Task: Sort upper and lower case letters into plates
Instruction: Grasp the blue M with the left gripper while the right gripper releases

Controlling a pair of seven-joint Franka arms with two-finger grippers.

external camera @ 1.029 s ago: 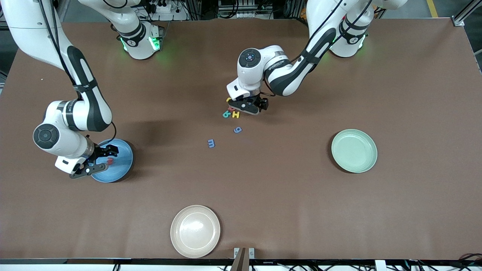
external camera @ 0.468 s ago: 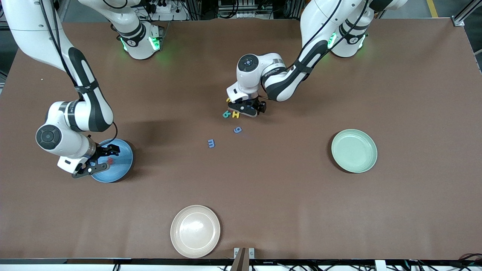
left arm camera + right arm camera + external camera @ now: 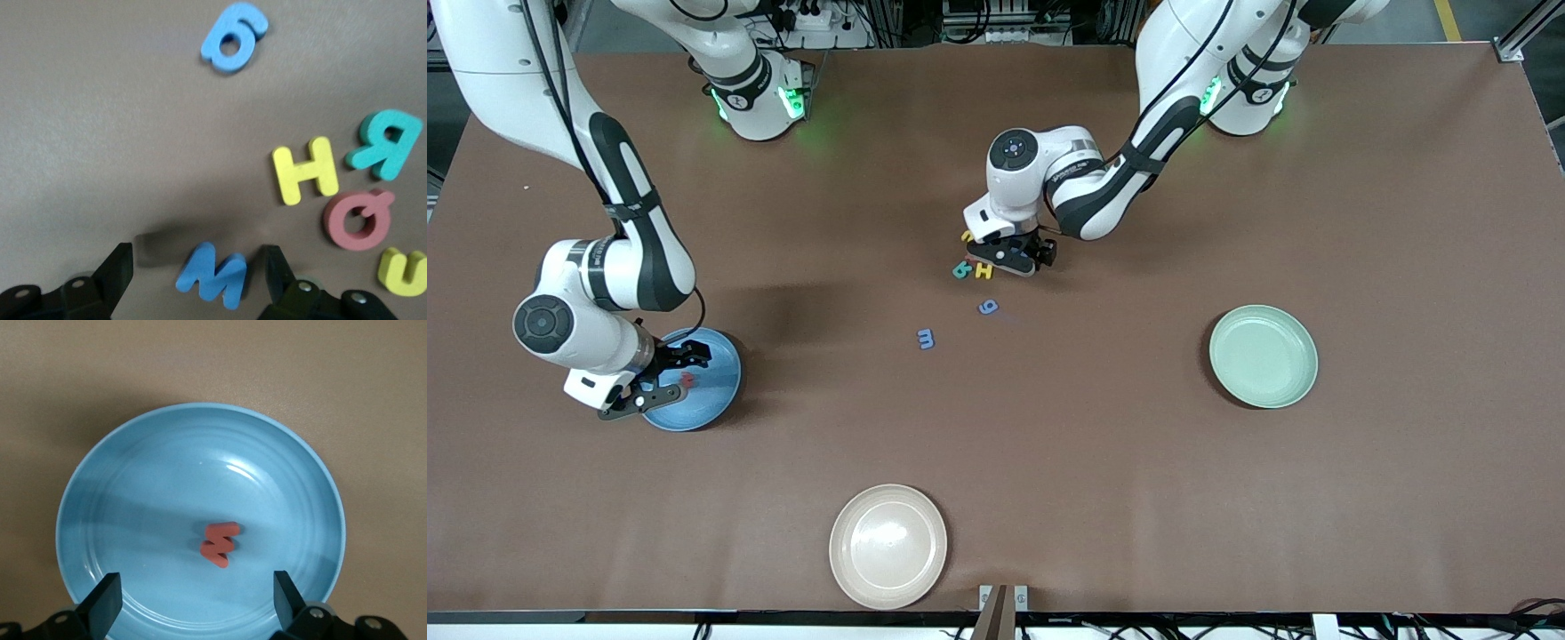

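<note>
Letters point(image 3: 303, 172) readable: H, R, Q, U, M.

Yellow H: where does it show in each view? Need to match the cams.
Front view: the yellow H lies mid-table, beside the teal letter, by the left gripper.
Left wrist view: the yellow H lies flat between the teal letter and the blue M, which sits between that gripper's open fingers.
Right wrist view: not in it.
Shared landmark: the teal letter, which lies next to the H.
</note>
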